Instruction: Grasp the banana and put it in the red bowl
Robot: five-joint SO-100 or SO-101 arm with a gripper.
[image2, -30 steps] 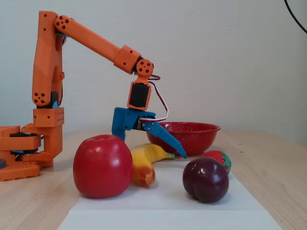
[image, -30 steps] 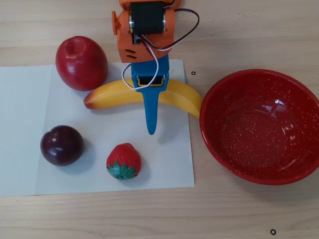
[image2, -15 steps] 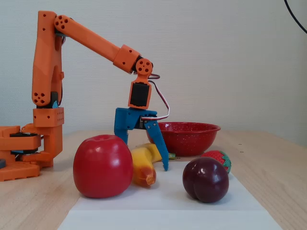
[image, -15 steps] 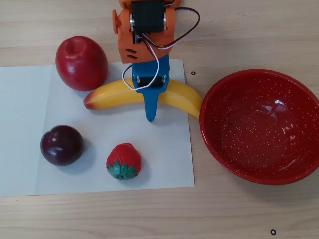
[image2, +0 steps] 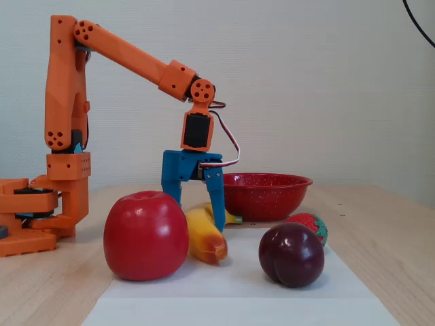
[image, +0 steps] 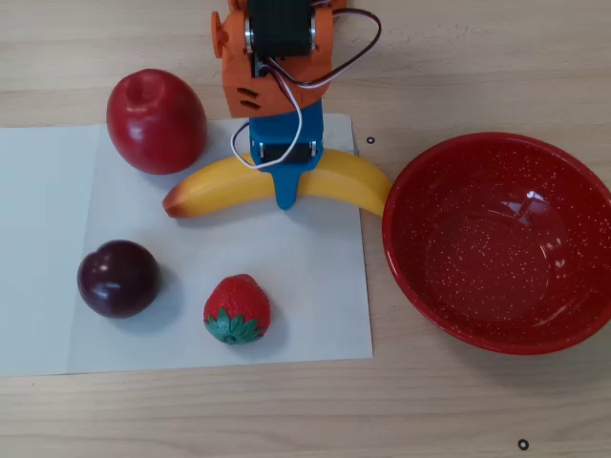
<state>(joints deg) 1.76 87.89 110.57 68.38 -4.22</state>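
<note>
The yellow banana (image: 215, 194) lies on its side on the white paper, its reddish-orange tip to the left in the overhead view; it also shows end-on in the fixed view (image2: 204, 239). My blue gripper (image: 283, 179) reaches down over the banana's middle with its jaws apart, one finger on each side of it (image2: 198, 214). The banana rests on the paper. The red speckled bowl (image: 449, 286) stands empty just right of the banana's far end, and it sits behind the gripper in the fixed view (image2: 268, 197).
A red apple (image: 156, 121) sits close to the banana's tip, upper left. A dark plum (image: 118, 278) and a strawberry (image: 237, 309) lie on the white paper (image: 43, 248) nearer the front. The orange arm base (image2: 41, 217) stands at the left.
</note>
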